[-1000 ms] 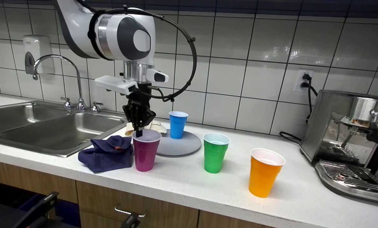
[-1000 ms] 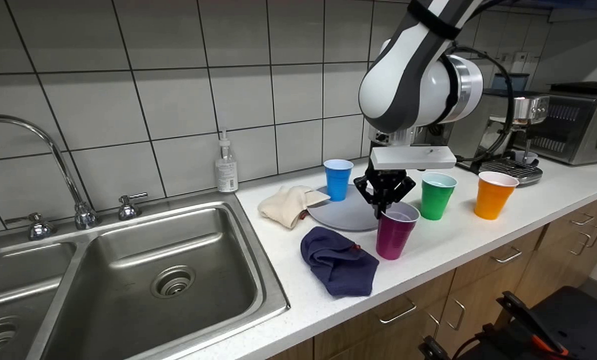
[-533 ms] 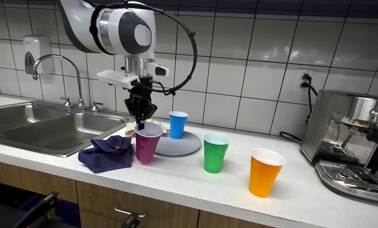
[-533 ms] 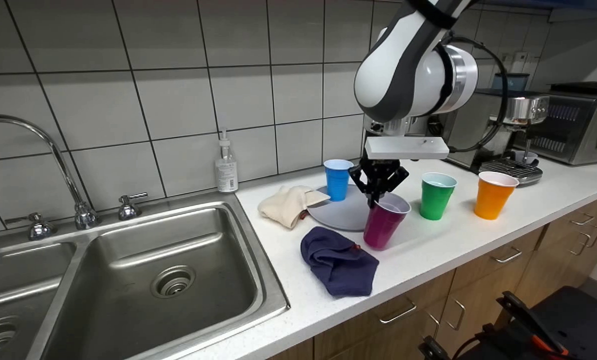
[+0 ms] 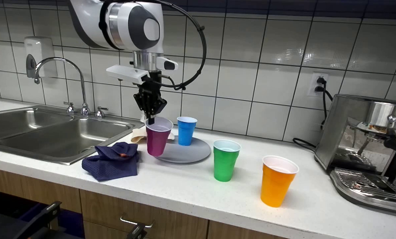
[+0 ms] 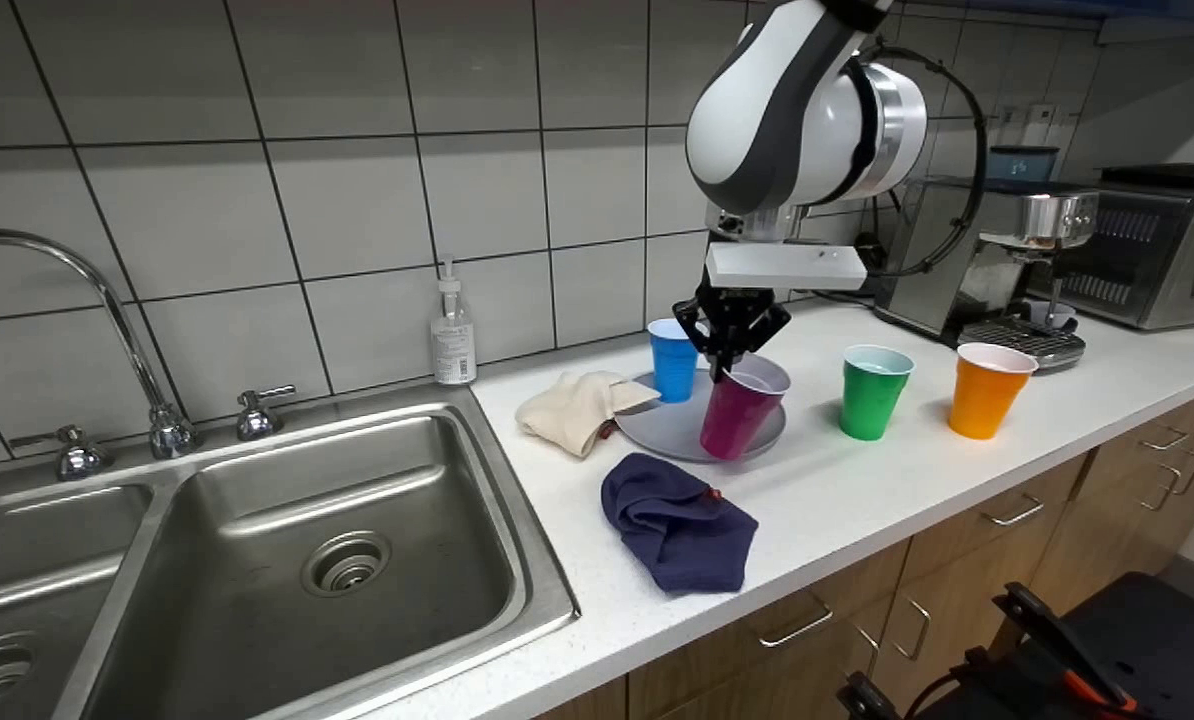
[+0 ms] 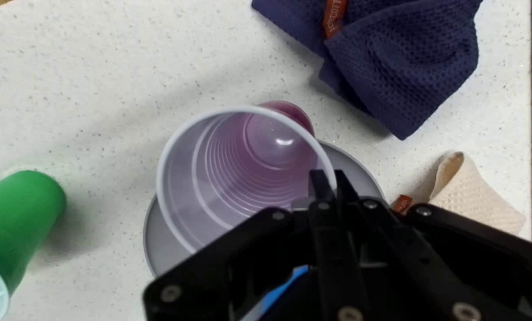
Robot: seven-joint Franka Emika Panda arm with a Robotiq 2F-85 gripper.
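Observation:
My gripper [image 5: 151, 120] is shut on the rim of a purple cup [image 5: 157, 142]. In the wrist view one fingertip [image 7: 320, 183] is inside the cup [image 7: 266, 165] and the other is outside. The cup hangs slightly tilted, its mouth up, raised above the counter by the grey plate [image 5: 196, 150]. A blue cup [image 6: 673, 370] stands upright on the plate; the gripper hides most of it in the wrist view. A green cup [image 5: 225, 162] and an orange cup [image 5: 277, 182] stand on the counter. A navy cloth [image 6: 677, 525] and a beige cloth [image 6: 577, 405] lie nearby.
A steel double sink [image 6: 337, 640] with a faucet [image 5: 82, 83] is beside the cloths. A soap bottle [image 6: 453, 340] stands by the tiled wall. A coffee machine [image 5: 363, 146] stands at the far end. The counter's front edge [image 5: 178, 207] runs above wooden drawers.
The gripper has lifted the purple cup off the counter and carried it back toward the wall and the plate. The other cups and the cloths have not moved.

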